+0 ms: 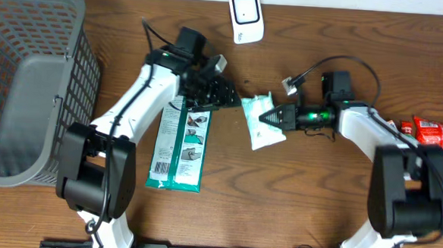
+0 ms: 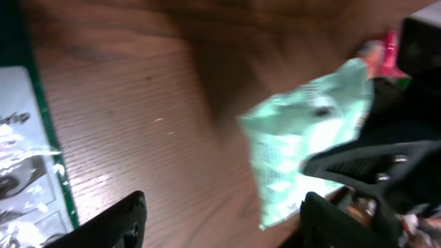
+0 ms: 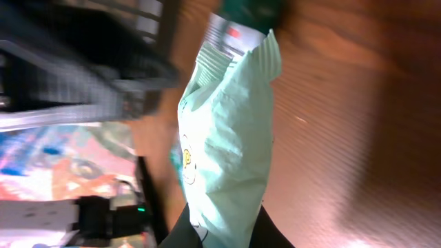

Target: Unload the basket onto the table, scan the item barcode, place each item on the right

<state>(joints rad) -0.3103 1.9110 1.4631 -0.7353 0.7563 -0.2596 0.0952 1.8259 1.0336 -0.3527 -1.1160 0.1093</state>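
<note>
In the middle of the frame the right gripper [image 1: 269, 118] holds the pale green packet [image 1: 270, 138]; the left gripper [image 2: 226, 210] stands wide, empty.

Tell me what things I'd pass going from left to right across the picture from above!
Grey basket → dark green package → pale green packet → red packets.
</note>
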